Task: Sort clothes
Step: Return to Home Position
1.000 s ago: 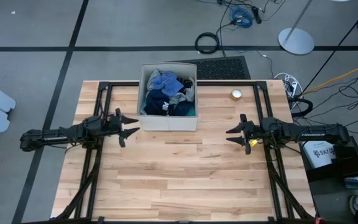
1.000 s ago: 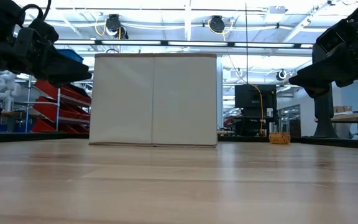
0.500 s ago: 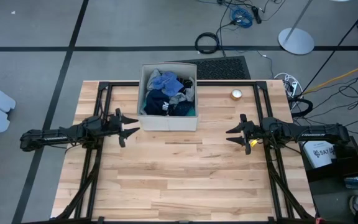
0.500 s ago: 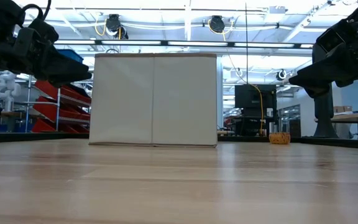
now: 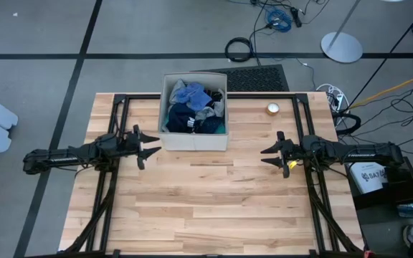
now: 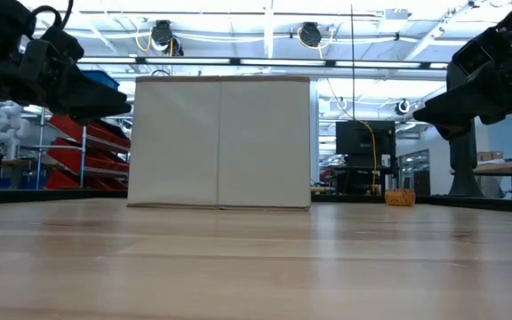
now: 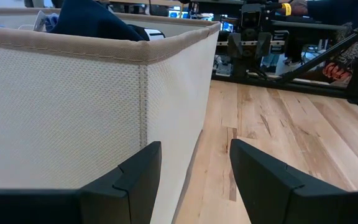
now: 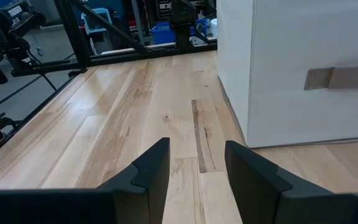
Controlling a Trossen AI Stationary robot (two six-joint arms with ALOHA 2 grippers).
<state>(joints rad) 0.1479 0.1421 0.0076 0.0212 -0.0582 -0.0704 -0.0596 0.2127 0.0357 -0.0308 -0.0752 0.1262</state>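
Observation:
The clothes [image 5: 194, 107] lie heaped in a beige fabric box [image 5: 192, 140] at the table's far middle: navy, light blue, grey and turquoise pieces. A navy piece [image 7: 95, 22] shows over the box rim in the left wrist view. My left gripper [image 5: 151, 150] hovers open just left of the box's near corner, fingers level and pointing right. My right gripper [image 5: 267, 156] hovers open to the right of the box, pointing left. Neither touches anything.
A small round tan object [image 5: 272, 109] sits on the table at the far right. Bare wooden tabletop [image 5: 206, 208] spreads between and in front of the arms. Black frame rails [image 5: 113, 179] run along both sides of the table.

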